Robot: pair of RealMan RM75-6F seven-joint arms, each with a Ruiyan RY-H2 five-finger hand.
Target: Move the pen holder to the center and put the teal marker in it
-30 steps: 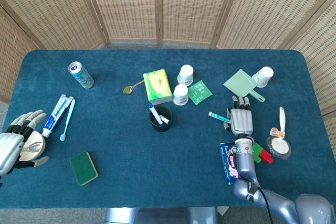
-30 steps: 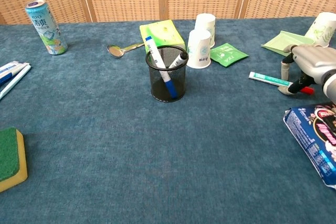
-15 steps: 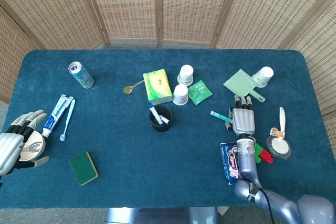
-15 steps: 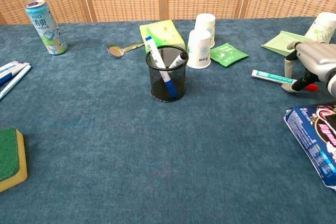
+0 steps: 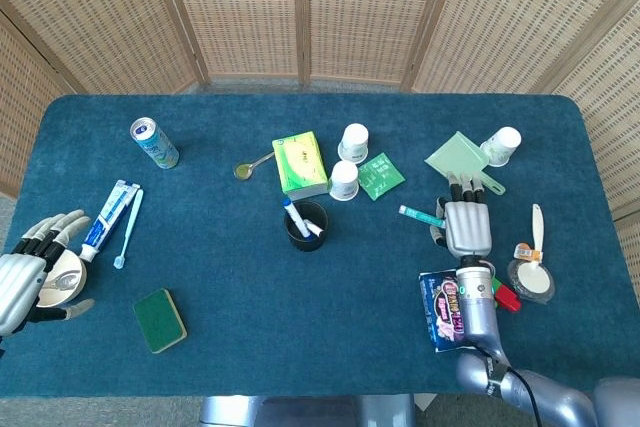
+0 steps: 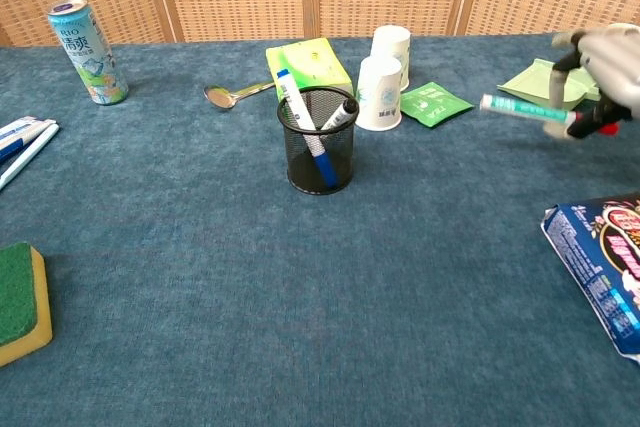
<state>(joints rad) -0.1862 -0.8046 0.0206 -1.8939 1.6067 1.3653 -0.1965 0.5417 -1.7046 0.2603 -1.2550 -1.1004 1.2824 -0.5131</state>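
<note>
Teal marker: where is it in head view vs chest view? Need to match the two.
Head view: the teal marker with white barrel sits right of centre, sticking out left from the right robot hand that holds it.
Chest view: same marker at upper right, lifted off the cloth, right robot hand at the frame edge.
Shared landmark: the black mesh pen holder, left of the marker in both.

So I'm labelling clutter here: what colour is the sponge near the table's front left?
The sponge is green on top with a yellow base, clearest in the chest view.
</note>
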